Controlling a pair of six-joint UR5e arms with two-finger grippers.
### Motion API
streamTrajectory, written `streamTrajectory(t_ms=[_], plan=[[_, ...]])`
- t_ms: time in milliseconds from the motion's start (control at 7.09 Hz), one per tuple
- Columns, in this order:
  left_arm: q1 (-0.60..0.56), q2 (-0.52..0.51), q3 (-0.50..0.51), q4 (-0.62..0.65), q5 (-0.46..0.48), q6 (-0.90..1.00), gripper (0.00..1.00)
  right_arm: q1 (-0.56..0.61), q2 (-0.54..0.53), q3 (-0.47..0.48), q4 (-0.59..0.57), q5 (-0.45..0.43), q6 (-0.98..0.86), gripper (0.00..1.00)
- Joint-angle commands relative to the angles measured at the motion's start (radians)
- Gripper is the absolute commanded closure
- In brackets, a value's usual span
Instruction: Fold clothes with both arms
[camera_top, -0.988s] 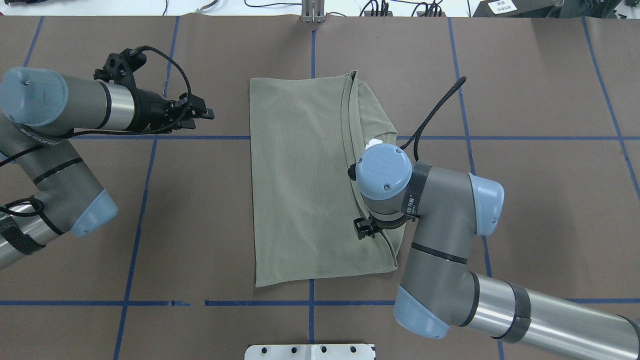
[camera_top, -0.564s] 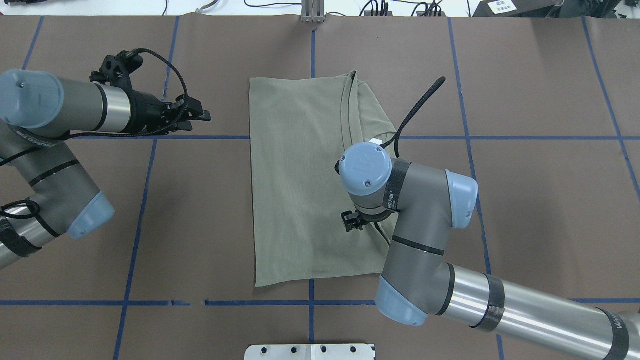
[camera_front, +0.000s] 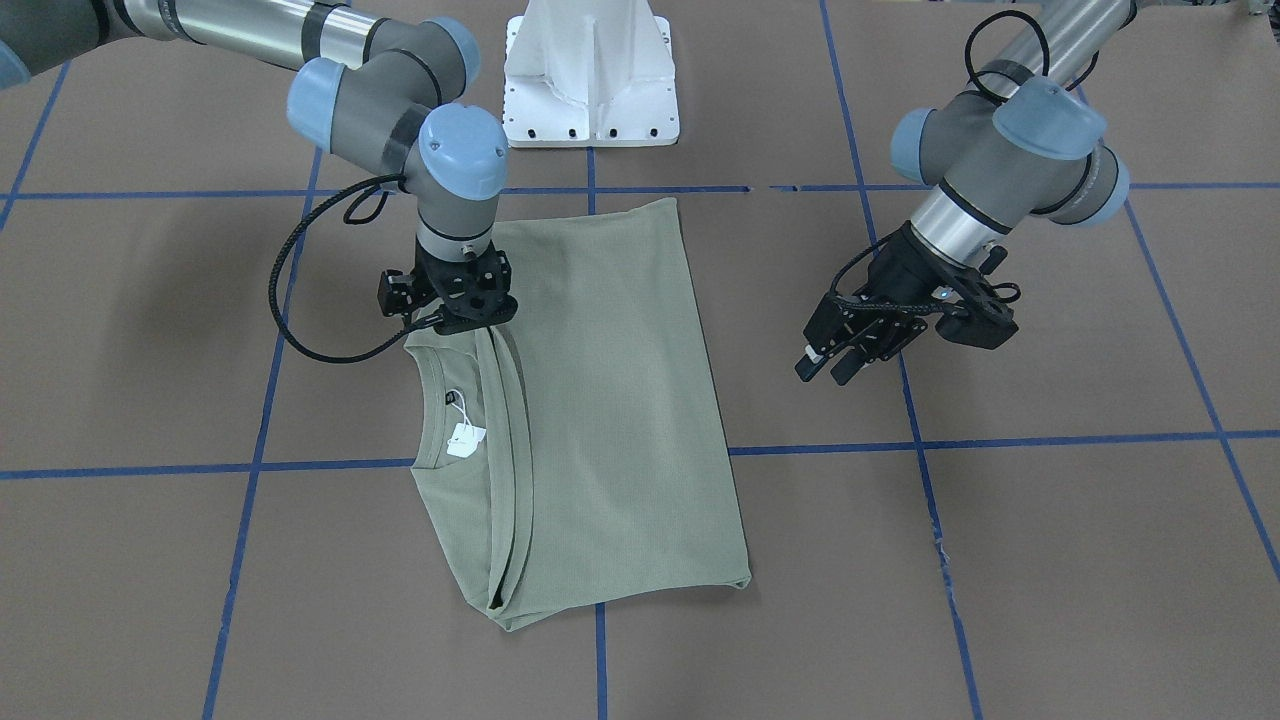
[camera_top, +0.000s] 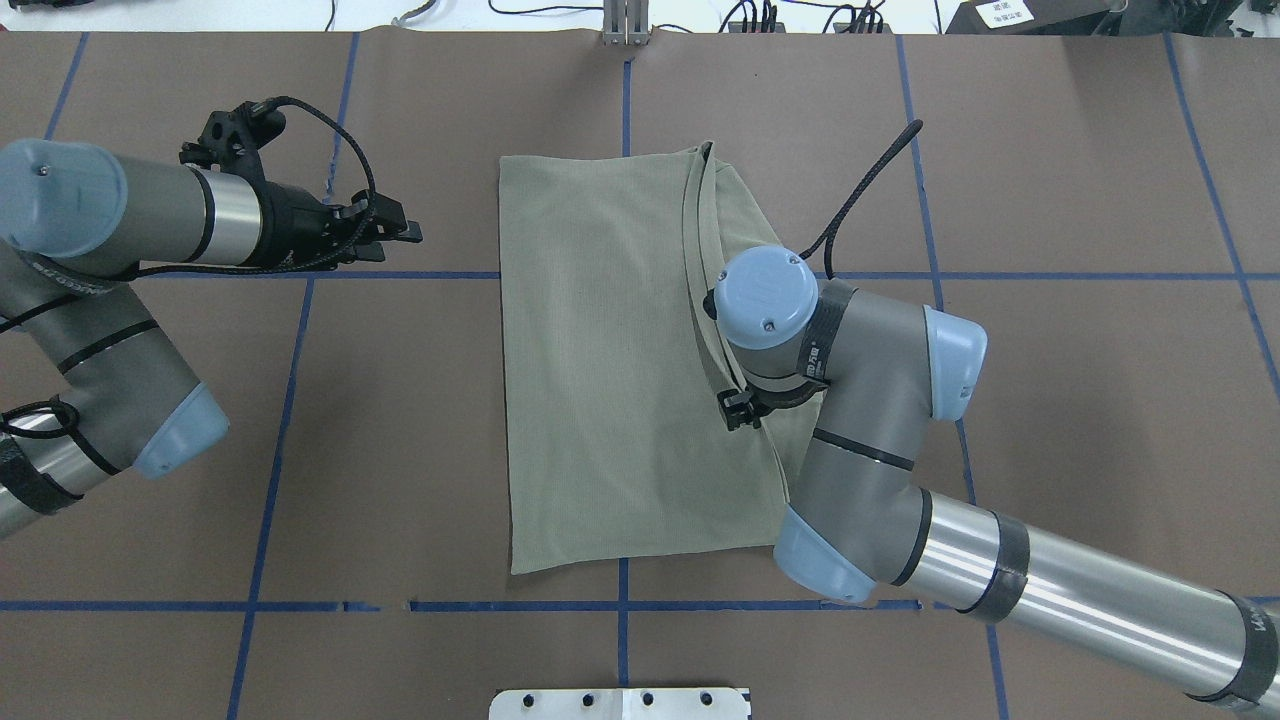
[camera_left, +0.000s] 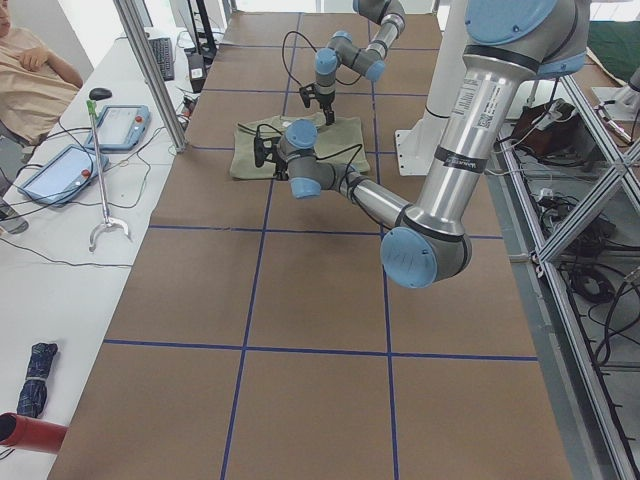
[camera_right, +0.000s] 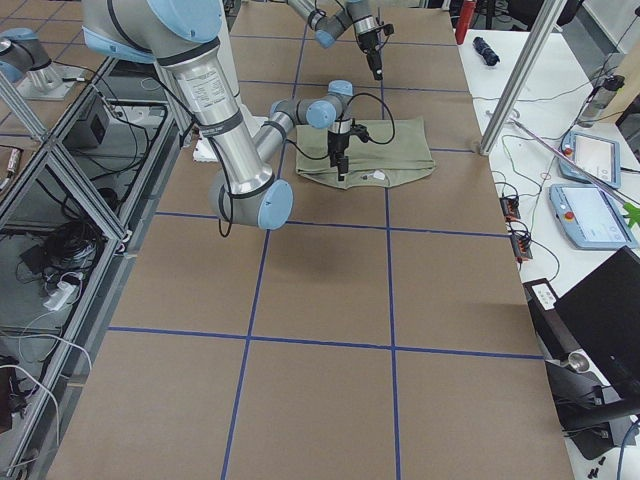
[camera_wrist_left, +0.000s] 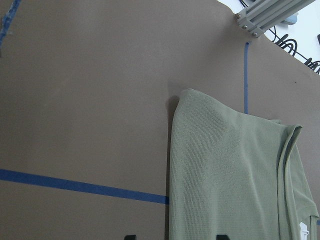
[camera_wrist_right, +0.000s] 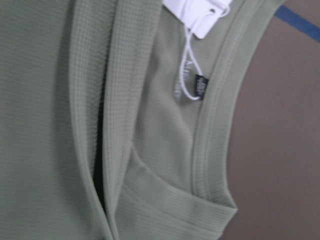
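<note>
The clothes are one pale sage-green shirt (camera_front: 610, 400), lying folded lengthwise at the table's middle (camera_top: 600, 350). Its ribbed neck (camera_wrist_right: 215, 125) and white hang tag (camera_front: 465, 440) lie bare on the side toward my right arm. My right gripper (camera_front: 470, 322) points straight down, close over the shirt's shoulder beside the neck. It is open. My left gripper (camera_front: 822, 368) hovers open and empty off the shirt's other long edge (camera_top: 410, 232). Its fingertips (camera_wrist_left: 130, 236) stand apart at the left wrist view's bottom edge.
The white pedestal base (camera_front: 590, 80) stands at the table's robot side. Blue tape lines (camera_top: 280, 420) cross the brown table cover. An aluminium post (camera_top: 625, 25) rises at the far edge. A person (camera_left: 30, 70) sits at a side table with tablets (camera_left: 130, 100).
My right wrist swung in a little toward the shirt's middle, then back out and on toward the neck. The left gripper shifted slightly. The shirt lies as before.
</note>
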Motion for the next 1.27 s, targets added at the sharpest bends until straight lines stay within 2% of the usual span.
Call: streamTrajectory(t_ms=[0, 141, 423, 564, 847, 988, 1129], plan=[[0.0, 0.0, 0.0, 0.0, 0.0, -0.001, 0.38, 0.045, -0.176, 0.161, -0.006, 0.005, -0.064, 0.0], [0.0, 0.0, 0.0, 0.0, 0.0, 0.0, 0.38, 0.032, -0.168, 0.18, -0.044, 0.002, -0.06, 0.0], [0.0, 0.002, 0.0, 0.0, 0.0, 0.0, 0.38, 0.041, -0.032, 0.089, -0.046, -0.003, -0.048, 0.0], [0.0, 0.002, -0.002, 0.0, 0.0, 0.0, 0.38, 0.06, 0.054, -0.003, -0.012, -0.003, -0.037, 0.0], [0.0, 0.012, -0.002, -0.002, -0.02, 0.0, 0.38, 0.07, 0.149, -0.182, 0.142, -0.003, 0.035, 0.0], [-0.002, 0.015, -0.003, -0.002, -0.049, 0.002, 0.38, 0.076, 0.153, -0.18, 0.151, 0.002, 0.041, 0.0], [0.0, 0.015, -0.012, -0.002, -0.051, 0.002, 0.38, 0.074, 0.137, -0.156, 0.154, 0.003, 0.139, 0.0]])
